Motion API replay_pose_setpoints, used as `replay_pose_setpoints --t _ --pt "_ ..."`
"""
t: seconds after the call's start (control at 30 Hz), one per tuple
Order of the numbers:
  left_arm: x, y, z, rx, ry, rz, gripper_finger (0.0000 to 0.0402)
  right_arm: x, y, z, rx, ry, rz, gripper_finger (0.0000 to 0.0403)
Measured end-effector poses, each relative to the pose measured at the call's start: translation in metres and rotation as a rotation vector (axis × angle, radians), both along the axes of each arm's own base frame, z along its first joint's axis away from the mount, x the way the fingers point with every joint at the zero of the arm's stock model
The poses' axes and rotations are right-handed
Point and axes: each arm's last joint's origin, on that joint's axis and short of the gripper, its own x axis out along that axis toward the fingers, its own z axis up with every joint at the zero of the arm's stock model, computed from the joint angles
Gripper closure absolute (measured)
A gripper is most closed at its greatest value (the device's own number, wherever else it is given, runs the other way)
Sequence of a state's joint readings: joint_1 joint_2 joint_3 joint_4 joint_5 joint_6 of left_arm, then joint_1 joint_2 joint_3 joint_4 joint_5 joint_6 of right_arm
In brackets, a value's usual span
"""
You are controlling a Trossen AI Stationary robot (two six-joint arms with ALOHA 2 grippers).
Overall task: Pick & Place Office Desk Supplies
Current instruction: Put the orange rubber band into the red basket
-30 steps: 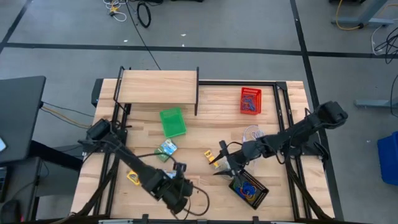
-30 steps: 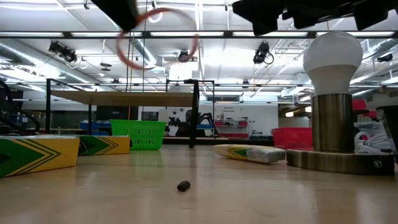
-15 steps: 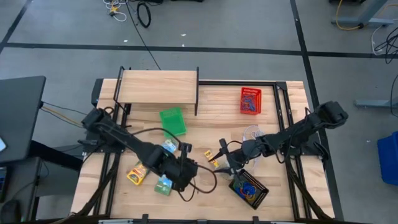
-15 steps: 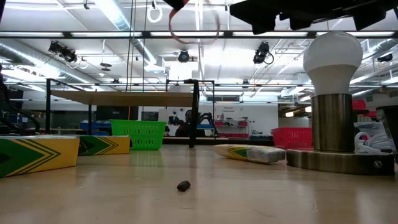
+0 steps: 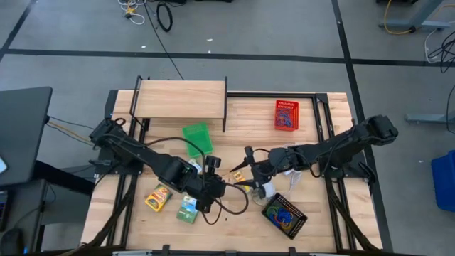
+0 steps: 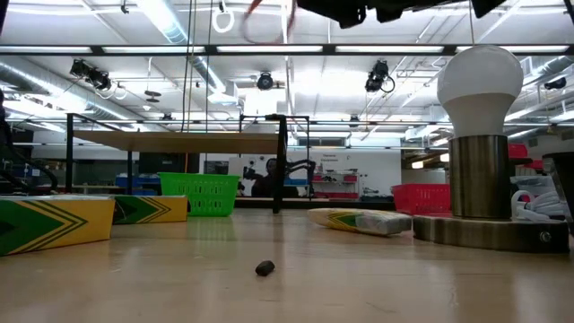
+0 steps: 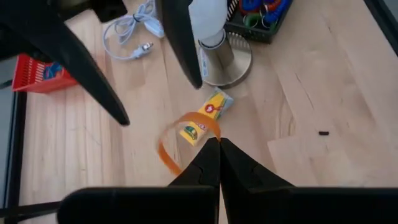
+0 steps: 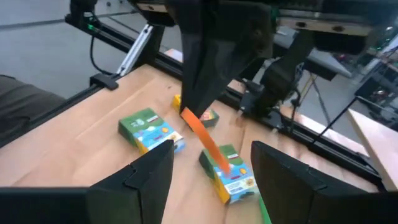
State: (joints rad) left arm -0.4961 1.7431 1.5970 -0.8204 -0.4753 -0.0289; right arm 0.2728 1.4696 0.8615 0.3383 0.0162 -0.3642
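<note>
Your table (image 5: 327, 121) is crowded, so start with the big things: the wooden shelf (image 5: 181, 98) at the back, the green basket (image 5: 197, 139) in front of it, the red basket (image 5: 286, 114) to the right, and the black basket (image 5: 284, 215) of coloured loops near the front right. The lamp (image 6: 482, 144), with its white bulb and round metal base, stands just beside that black basket.

Both arms meet in the middle of the table. Your left gripper (image 7: 219, 144) has its fingers pressed together on an orange loop (image 7: 184, 138), which hangs in the air above the table. In the right wrist view the same loop shows as an orange strip slanting down from the left fingers. Your right gripper (image 5: 244, 165) sits directly opposite, its fingers partly open, with the loop lying between the two grippers and closer to the left one. A handover looks like the coming step; the right fingers would need to close across the strip's long axis.

Below the loop lies a small yellow packet (image 7: 206, 119), and two green packets (image 8: 149, 131) rest nearby on the table. The lamp and its white cord (image 7: 132, 38) stand close beneath the right arm, so mind them. A tiny dark piece (image 6: 264, 267) lies alone on the wood.
</note>
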Motion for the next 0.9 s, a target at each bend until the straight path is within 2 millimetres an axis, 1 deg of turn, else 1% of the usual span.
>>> replay_pose_setpoints --t 0.1,0.23,0.57,0.77,0.9 --pt "0.001 0.002 0.0 0.032 0.001 -0.003 0.0401 0.002 0.001 0.005 0.008 0.011 0.023 0.0179" --pt "0.002 0.003 0.005 0.044 -0.011 -0.022 0.0401 0.001 0.001 0.003 0.014 0.04 0.022 0.0179" --pt "0.007 0.003 0.009 0.061 -0.051 -0.06 0.0401 0.002 0.0 0.004 0.007 0.025 -0.013 0.0181" --pt "0.012 0.005 0.011 0.059 -0.08 -0.096 0.0401 0.002 0.0 0.005 0.005 0.015 -0.012 0.0201" --pt "0.013 0.007 0.011 0.059 -0.08 -0.096 0.0401 0.003 -0.001 0.006 -0.007 0.008 -0.052 0.0229"
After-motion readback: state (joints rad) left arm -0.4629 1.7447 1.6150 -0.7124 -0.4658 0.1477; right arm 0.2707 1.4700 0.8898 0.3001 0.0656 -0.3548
